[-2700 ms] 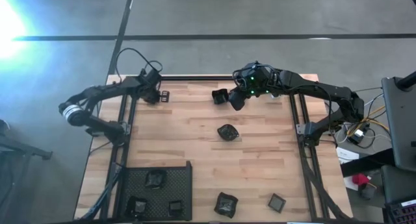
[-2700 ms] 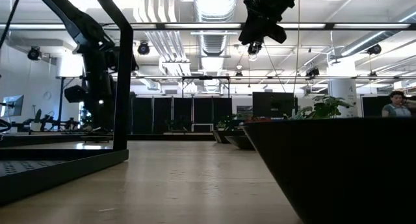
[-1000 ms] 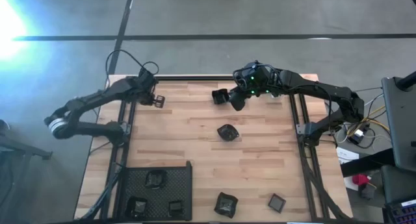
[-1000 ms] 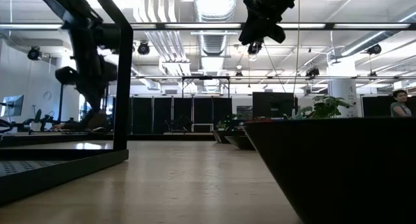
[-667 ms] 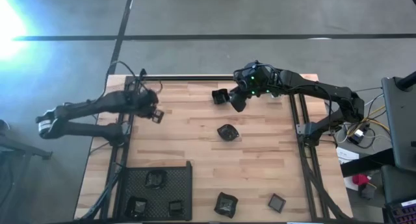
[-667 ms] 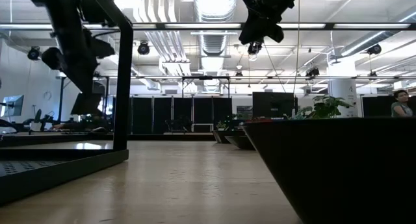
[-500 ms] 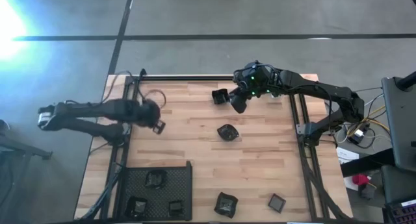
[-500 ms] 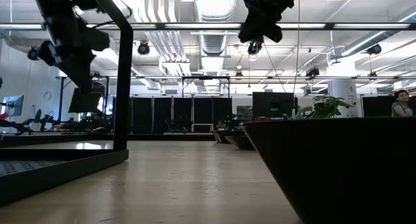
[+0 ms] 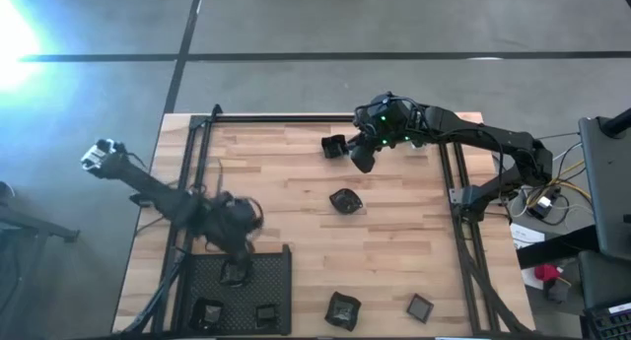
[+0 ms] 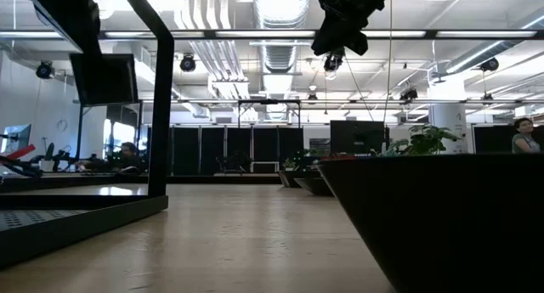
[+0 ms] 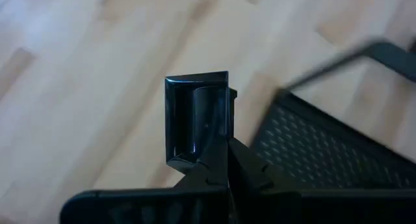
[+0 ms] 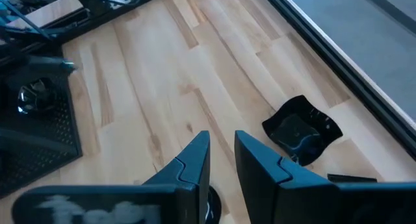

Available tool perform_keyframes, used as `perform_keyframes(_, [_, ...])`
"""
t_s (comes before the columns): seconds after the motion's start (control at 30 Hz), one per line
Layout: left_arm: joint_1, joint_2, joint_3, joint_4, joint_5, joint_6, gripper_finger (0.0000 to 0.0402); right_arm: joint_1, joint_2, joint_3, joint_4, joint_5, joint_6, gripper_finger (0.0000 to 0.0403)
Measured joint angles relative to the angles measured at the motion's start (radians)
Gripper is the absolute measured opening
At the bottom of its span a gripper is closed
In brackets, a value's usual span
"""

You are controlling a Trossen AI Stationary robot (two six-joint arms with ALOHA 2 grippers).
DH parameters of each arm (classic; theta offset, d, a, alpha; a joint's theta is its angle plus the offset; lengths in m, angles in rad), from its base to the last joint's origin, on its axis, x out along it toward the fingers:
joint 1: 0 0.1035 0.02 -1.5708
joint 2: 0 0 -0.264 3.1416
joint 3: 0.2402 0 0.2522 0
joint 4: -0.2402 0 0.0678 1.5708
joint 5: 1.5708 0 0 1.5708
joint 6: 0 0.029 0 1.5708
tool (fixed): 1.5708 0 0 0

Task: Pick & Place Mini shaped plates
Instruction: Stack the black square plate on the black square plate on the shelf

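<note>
From here I see the left gripper (image 11: 226, 160) pinched tight on the rim of a small square plate (image 11: 197, 115), carrying it above the desk (image 9: 394, 232) right at the far edge of the black mesh tray (image 9: 268, 281). Three little plates already lie in that tray. My right gripper (image 12: 221, 162) hangs raised over the far side of the desk with its fingers a narrow gap apart; I see a dark plate (image 9: 334, 146) near its tip from above, but it lies on the desk and is not gripped. A wavy plate (image 9: 344, 201) sits mid-desk, and two more, a crumpled-looking plate (image 9: 342, 309) and a square dish (image 9: 420, 307), rest near the front edge.
</note>
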Motion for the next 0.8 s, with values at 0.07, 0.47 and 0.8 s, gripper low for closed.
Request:
perform_keyframes(0.07, [-0.046,0.071,0.047,0.000,0.008,-0.001,0.0000,0.000,0.000,0.000,0.000,-0.002,-0.004,0.0068])
perform_keyframes(0.47, [-0.235,0.407,0.333,-0.042,0.062,-0.048,0.0000,0.001,-0.001,0.000,-0.003,-0.135,-0.038,0.0068])
perform_keyframes(0.8, [-0.331,0.538,0.478,-0.043,0.112,-0.067,0.0000,0.000,-0.001,0.000,-0.005,-0.401,-0.098,0.0068])
